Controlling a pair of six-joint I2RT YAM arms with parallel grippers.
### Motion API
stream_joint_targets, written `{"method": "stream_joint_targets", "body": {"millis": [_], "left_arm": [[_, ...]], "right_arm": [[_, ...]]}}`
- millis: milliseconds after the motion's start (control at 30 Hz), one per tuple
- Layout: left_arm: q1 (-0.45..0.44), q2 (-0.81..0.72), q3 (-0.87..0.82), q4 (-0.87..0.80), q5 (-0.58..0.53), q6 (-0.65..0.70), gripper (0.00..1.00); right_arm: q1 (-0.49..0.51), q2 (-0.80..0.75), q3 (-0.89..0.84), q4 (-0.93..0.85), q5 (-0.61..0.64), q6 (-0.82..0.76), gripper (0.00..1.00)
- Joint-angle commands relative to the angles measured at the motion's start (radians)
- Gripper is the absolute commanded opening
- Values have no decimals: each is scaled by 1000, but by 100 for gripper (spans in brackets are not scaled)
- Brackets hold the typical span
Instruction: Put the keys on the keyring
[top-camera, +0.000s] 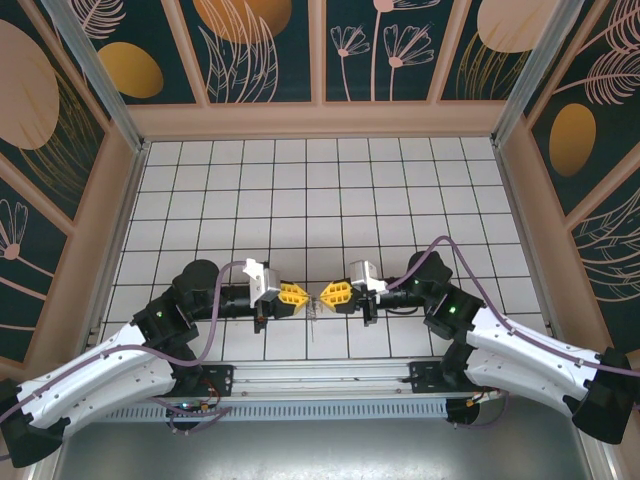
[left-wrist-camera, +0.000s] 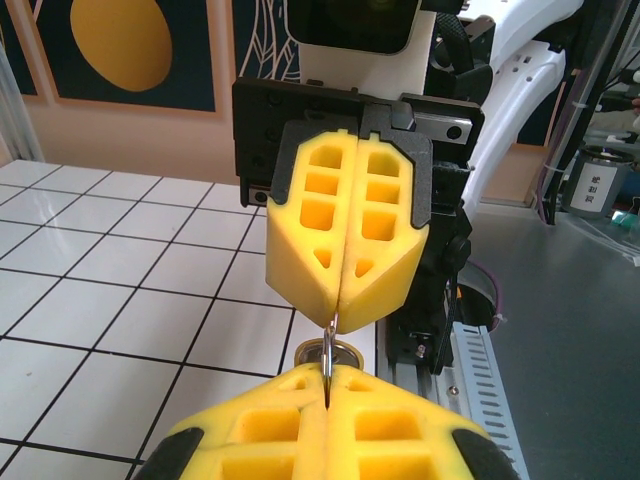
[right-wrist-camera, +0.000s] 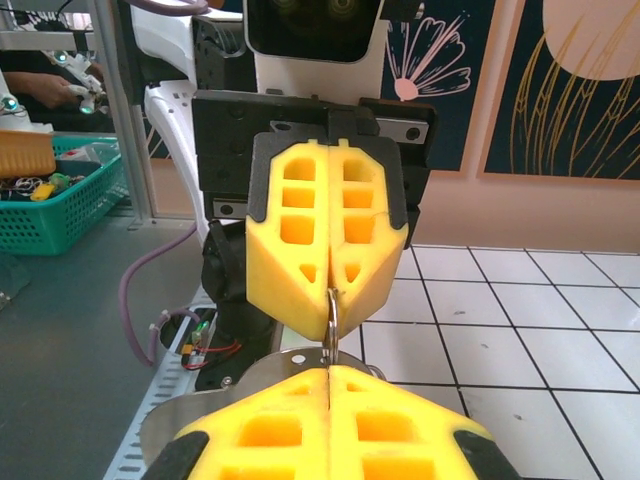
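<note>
- Dark teal wall panels (top-camera: 150, 40), painted with pale flowers and orange-gold discs, close in the space on three sides.
- White tiled counter (top-camera: 300, 190) with a dark grid lies between them, and a slotted metal rail (top-camera: 320, 408) runs along its near edge.
- Left arm (top-camera: 100, 375) and right arm (top-camera: 520, 355), white with black joints, angle in from the near corners and meet nose to nose over the front middle tiles.
- Teal basket (right-wrist-camera: 60, 205) of small odds stands on a grey surface off to one side, well apart from the tiles.
- Left fingers (top-camera: 297, 296) are yellow blocks pressed tight together, their tips pinching one end of a thin metal ring.
- Right fingers (top-camera: 328, 296) are pressed together the same way, pinching the ring's other end, so the two sets of tips all but touch.
- Keyring (left-wrist-camera: 329, 345) shows as that thin metal ring, seen edge-on and held in the air between the two sets of tips, above the front tiles.
- Silvery piece (left-wrist-camera: 345, 356), small and round, sits just behind the ring; I cannot tell whether it is a key.
</note>
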Motion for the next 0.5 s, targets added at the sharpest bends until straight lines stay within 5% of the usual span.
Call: {"method": "stream_joint_targets", "body": {"millis": [0, 467], "left_arm": [[-3, -5, 24, 50, 11, 2, 0], [-3, -3, 25, 44, -5, 3, 0]], "right_arm": [[0, -9, -13, 70, 17, 20, 0], [0, 1, -14, 75, -19, 34, 0]]}}
